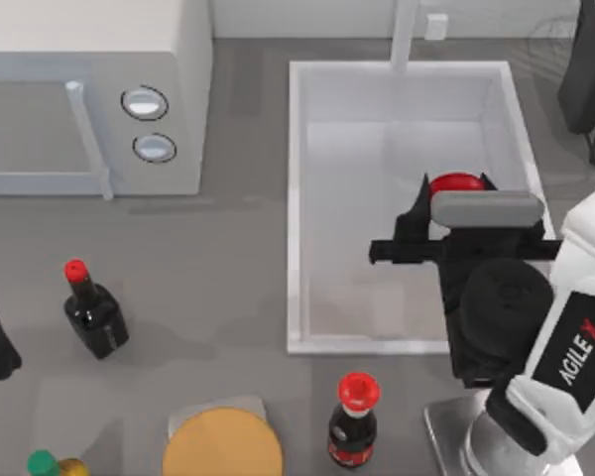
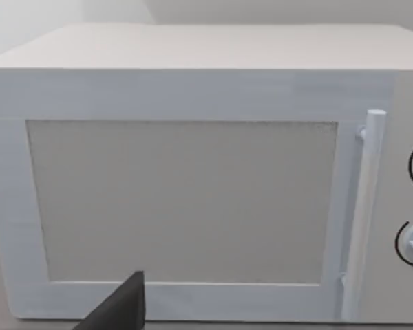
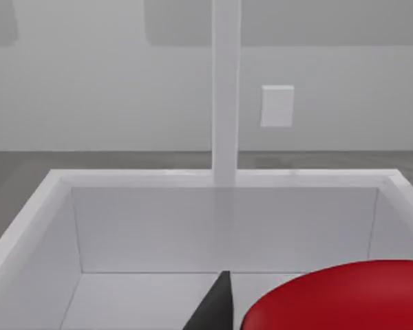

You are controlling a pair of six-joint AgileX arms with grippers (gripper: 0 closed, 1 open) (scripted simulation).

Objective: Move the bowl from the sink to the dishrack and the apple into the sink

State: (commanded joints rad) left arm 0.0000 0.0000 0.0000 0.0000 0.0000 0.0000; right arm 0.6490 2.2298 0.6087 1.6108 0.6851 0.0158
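The right gripper (image 1: 454, 198) was seen over the right part of the sink (image 1: 296, 198), inside its rim, with the apple (image 1: 456, 184) gripped between its dark fingers; in the right wrist view the red fruit (image 3: 337, 299) sat close under the camera beside one fingertip (image 3: 217, 306), above the white basin floor. The apple was judged light, stiff and glossy, so liable to slip or roll once let go; a hold across its widest part was judged the safest, and a low release would keep it from bouncing. Whether it already touched the sink floor could not be told. The faucet post (image 1: 404, 35) stood at the far rim, well apart from the gripper. A blue bowl could not be made out in the basin. A microwave (image 1: 89, 89) stood at the table's left, with two red-capped dark bottles (image 1: 94, 312), a tan disc (image 1: 221, 444) and a metal tray corner (image 1: 451, 431) at the near side, none in the way. The left gripper (image 2: 117, 313) was parked facing the microwave door; its fingers could not be judged.
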